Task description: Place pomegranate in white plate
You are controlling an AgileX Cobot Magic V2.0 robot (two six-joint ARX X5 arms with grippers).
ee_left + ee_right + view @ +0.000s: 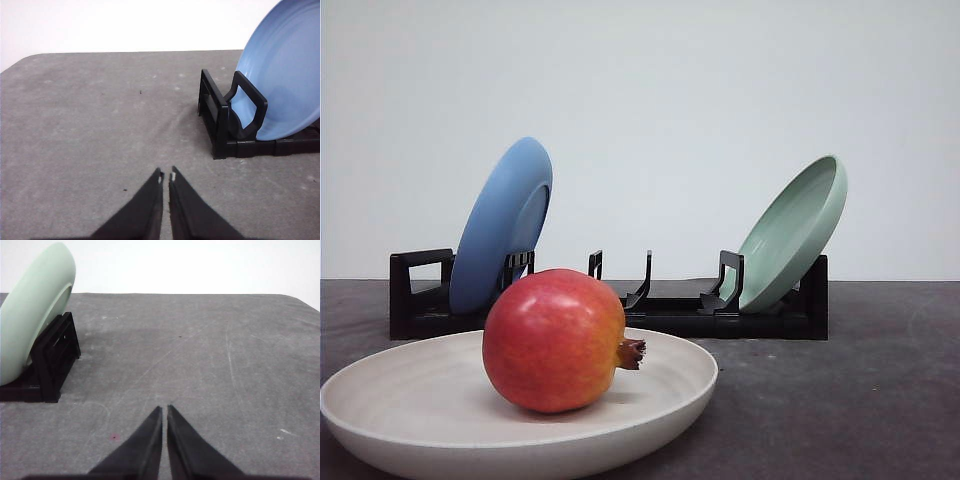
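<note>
Pomegranate, round glossy red fruit with yellow-orange blush (555, 340), sits inside your wide shallow off-white matte plate (410, 400) at the near edge of the grey table (860, 400), brown crown stub pointing right. Behind it you have a black slotted plastic dish rack (670, 310): a blue round plate (500, 225) leans in its left end and a pale green round plate (790, 235) leans in its right end. Your left gripper (166, 177) hangs over bare table beside the rack's blue-plate end, black tapered fingers (145, 210) pressed together, nothing between them. Your right gripper (164, 410) hangs over bare table near the green-plate end, fingers (187, 450) likewise closed together and holding nothing. Both grippers are well apart from the fruit.
</note>
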